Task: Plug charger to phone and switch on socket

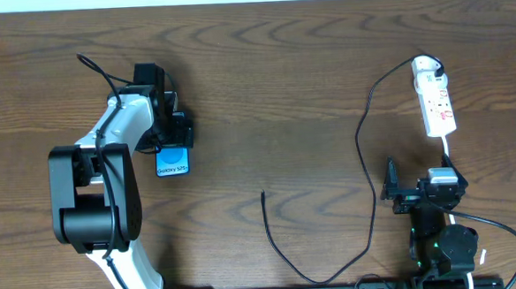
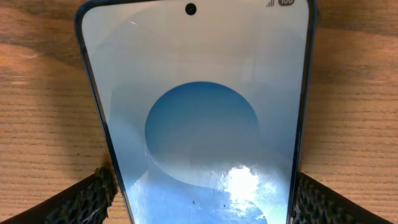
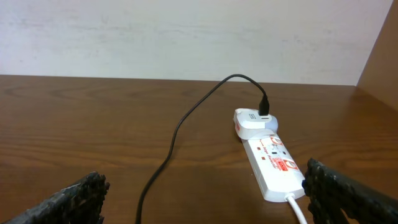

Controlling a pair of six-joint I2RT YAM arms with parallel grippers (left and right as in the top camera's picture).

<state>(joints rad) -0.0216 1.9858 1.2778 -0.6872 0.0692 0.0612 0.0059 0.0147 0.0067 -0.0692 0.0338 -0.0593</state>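
Securing the phone [image 2: 199, 93] at table left is in hand: left gripper [image 2: 202, 193] is straddling it, pads [image 2: 87, 196] at its 2 edges (clamping not confirmable), right gripper [image 3: 205, 196] is idling wide open by the socket [image 3: 273, 162], and the charger [image 3: 263, 106] is lying loose-tipped mid-table, needing pickup next.

free: table [image 1: 264, 91] centre | obstacle: charger [image 1: 357, 139] trailing beside socket [image 1: 435, 100]

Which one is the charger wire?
Find the white socket strip on the table's right side. The charger is the thin black cable plugged into its far end, looping to a loose tip mid-table, unlike the thick white cord.
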